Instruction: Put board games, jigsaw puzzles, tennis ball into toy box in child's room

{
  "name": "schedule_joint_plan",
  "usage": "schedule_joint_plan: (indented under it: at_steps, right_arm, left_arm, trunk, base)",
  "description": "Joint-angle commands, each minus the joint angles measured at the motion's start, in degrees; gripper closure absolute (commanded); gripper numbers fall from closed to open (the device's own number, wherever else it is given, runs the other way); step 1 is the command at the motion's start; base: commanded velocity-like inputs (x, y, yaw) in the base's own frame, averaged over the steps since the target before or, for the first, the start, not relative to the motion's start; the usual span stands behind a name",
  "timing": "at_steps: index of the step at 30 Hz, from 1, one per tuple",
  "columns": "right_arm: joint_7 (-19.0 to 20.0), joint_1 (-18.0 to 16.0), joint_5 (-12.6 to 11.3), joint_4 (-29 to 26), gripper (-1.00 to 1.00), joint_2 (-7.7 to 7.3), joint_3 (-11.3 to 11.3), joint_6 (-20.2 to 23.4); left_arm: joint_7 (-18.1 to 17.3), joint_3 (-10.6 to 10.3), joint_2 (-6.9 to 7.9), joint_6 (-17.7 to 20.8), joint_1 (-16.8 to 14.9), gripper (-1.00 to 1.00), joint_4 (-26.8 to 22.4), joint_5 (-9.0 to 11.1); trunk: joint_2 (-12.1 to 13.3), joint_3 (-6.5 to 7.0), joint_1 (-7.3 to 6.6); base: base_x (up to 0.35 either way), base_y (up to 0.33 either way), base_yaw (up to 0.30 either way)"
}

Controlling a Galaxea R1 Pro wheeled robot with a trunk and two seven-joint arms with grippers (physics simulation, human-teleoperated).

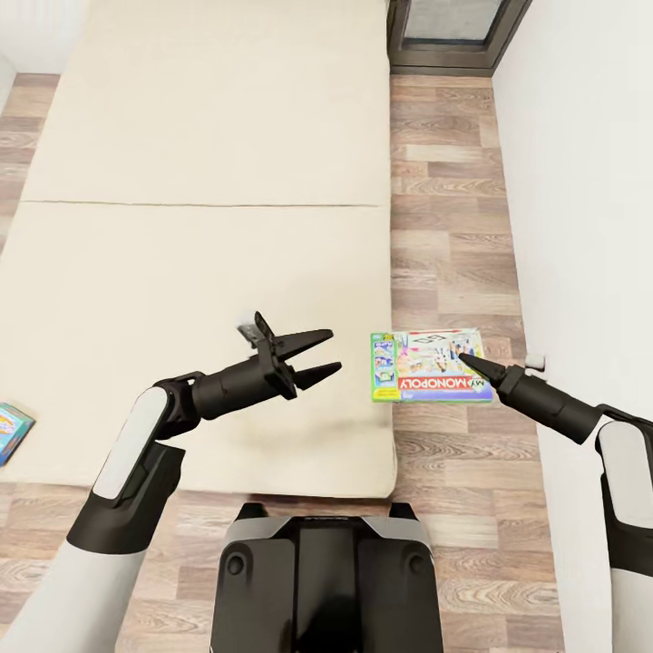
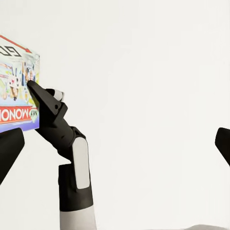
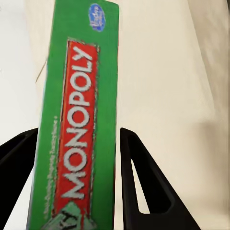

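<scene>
While the head camera looks down over the bed (image 1: 209, 181), the right gripper (image 1: 472, 363) holds the Monopoly box (image 1: 426, 365) out past the mattress edge, above the wood-plank floor (image 1: 449, 236); the box lies flat, lid up, with the fingers reaching it from its right side; in the right wrist view the green edge of the box (image 3: 79, 120) runs between the two dark fingers (image 3: 143, 182), which are pressed against it on either side; the left gripper (image 1: 316, 355) hangs over the beige mattress near its right border, jaws spread with nothing between them, pointing toward the box but apart from it; the left wrist view shows the right arm gripping the box (image 2: 17, 91) against a white wall (image 2: 143, 72); a blue game box (image 1: 11, 431) lies at the bed's left edge, cut off by the frame; a dark-framed door (image 1: 453, 32) stands beyond the bed's far right corner.
</scene>
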Motion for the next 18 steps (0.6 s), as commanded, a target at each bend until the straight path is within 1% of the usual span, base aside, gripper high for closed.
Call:
schedule_joint_plan:
  at_steps: [1, 8, 15, 18]
  right_arm:
    - [0.4, 0.0, 0.4, -0.3, 1.0, 0.01, -0.1, 0.3]
    - [0.4, 0.4, 0.4, -1.5, 1.0, -0.01, -0.1, 0.4]
    - [0.4, 0.5, 0.4, -1.7, 1.0, 0.04, -0.1, 0.4]
    - [0.4, 0.5, 0.4, -1.8, 1.0, 0.06, -0.1, 0.4]
  left_arm:
    - [0.1, 0.1, -0.05, 0.0, -0.1, -1.0, 0.0, 0.0]
    - [1.7, 0.4, -0.55, -0.1, -0.3, -1.0, 0.0, -0.1]
    - [1.9, 0.4, -0.69, 0.0, -0.5, -1.0, 0.1, 0.2]
    - [1.9, 0.5, -0.72, 0.0, -0.5, -1.0, 0.1, 0.8]
  trunk:
    - [0.4, 0.25, -0.2]
    - [3.2, 2.15, -1.74]
    - [6.0, 4.06, -3.28]
    - [7.2, 4.88, -3.93]
  base:
    - [0.0, 0.0, -0.112]
    - [0.0, 0.0, -0.114]
    - [0.0, 0.0, -0.115]
    - [0.0, 0.0, -0.116]
